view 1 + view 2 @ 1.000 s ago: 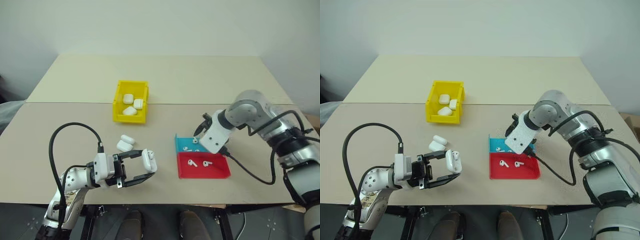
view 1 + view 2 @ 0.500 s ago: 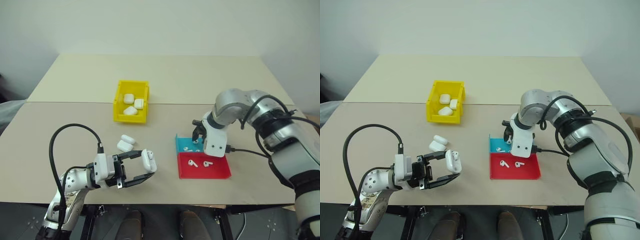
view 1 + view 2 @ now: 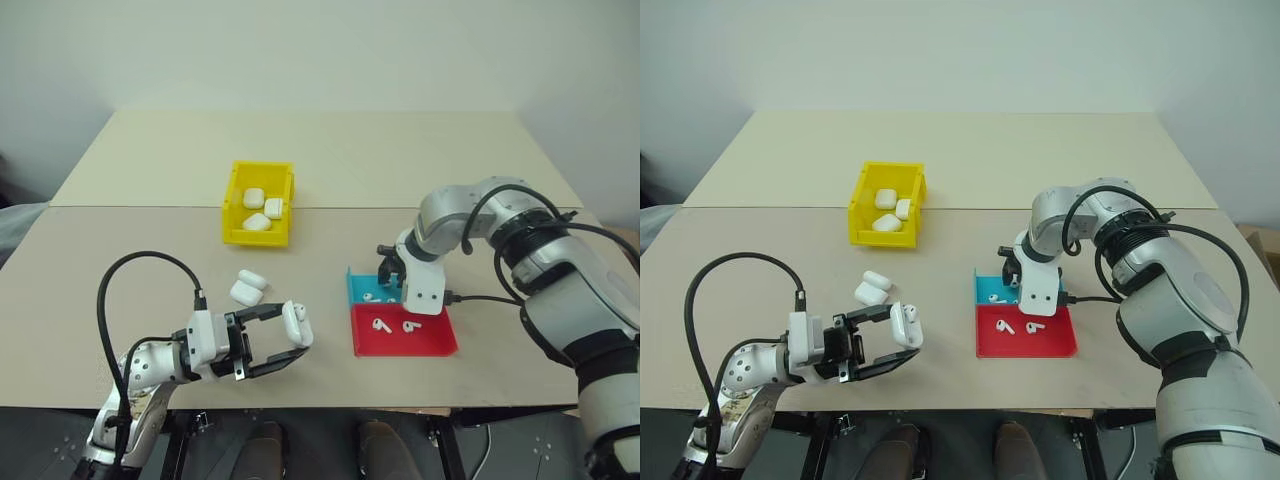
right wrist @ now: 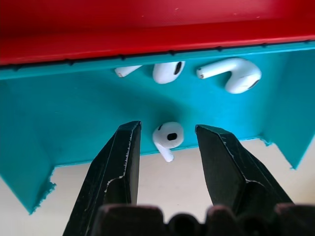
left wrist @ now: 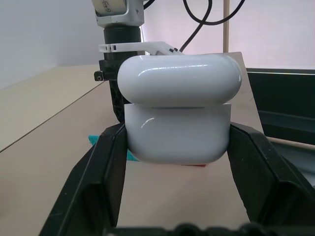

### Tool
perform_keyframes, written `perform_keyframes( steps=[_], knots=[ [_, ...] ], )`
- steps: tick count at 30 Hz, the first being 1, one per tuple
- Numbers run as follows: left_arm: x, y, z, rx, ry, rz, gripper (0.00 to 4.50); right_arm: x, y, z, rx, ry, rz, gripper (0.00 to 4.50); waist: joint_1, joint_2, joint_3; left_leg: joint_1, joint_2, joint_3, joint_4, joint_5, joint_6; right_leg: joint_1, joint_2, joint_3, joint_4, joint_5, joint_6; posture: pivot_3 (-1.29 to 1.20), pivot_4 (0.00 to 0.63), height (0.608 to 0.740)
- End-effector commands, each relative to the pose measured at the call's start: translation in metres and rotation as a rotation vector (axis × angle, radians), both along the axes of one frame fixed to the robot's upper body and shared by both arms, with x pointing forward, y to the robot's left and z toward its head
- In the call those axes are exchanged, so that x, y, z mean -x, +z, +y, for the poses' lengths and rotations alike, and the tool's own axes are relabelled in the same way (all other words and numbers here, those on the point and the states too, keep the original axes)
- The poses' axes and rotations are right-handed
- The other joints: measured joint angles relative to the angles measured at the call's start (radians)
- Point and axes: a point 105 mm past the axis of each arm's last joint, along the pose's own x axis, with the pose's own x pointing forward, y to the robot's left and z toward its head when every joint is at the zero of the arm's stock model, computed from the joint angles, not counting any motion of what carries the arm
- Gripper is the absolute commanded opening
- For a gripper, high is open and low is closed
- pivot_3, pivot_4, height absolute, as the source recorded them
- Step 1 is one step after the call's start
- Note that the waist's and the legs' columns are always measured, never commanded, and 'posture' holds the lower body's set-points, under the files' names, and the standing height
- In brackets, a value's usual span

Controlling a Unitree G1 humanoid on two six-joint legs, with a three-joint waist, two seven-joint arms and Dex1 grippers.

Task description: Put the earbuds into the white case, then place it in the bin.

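Observation:
My left gripper [image 3: 297, 333] is shut on a white case [image 3: 295, 321], held above the table's front left; in the left wrist view that case [image 5: 179, 115] sits between the fingers with its lid wide open. My right gripper [image 4: 168, 130] points down into the teal tray [image 4: 74, 113], open, with one earbud [image 4: 168, 136] lying between its fingertips, untouched. Two more earbuds [image 4: 231, 73] lie against the tray's wall. The right gripper [image 3: 391, 277] stands right of centre. The yellow bin [image 3: 230, 210] at the back left holds three cases.
A red tray [image 3: 436, 340] adjoining the teal tray holds two earbuds [image 3: 381, 324]. One loose white case lies open between the bin and my left gripper. A black cable runs from my right wrist across the table by the trays.
My right arm has swung left and lowered, its wrist rolling until the gripper points down into the teal tray. The left gripper and its case have stayed put.

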Motion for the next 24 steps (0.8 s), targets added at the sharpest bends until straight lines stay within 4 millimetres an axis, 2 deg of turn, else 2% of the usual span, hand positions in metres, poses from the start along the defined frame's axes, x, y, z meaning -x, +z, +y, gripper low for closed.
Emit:
perform_keyframes(
  steps=[1,24],
  knots=[
    [0.004,0.009,-0.002,-0.004,-0.009,-0.047,2.77,-0.003,0.009,0.003,-0.005,0.022,-0.028,2.18,-0.004,0.000,0.000,0.000,0.000,0.000,0.000,0.000,0.000,0.000,0.000,0.000,0.000,0.000,0.000,0.00,0.150,0.740],
    [0.005,0.009,-0.002,-0.006,-0.003,-0.045,2.77,-0.009,0.006,0.017,-0.040,0.074,-0.063,2.18,-0.016,0.000,0.000,0.003,0.002,0.000,0.000,0.000,0.000,0.000,0.004,0.001,0.004,-0.002,-0.003,0.00,0.150,0.740]
  ],
)
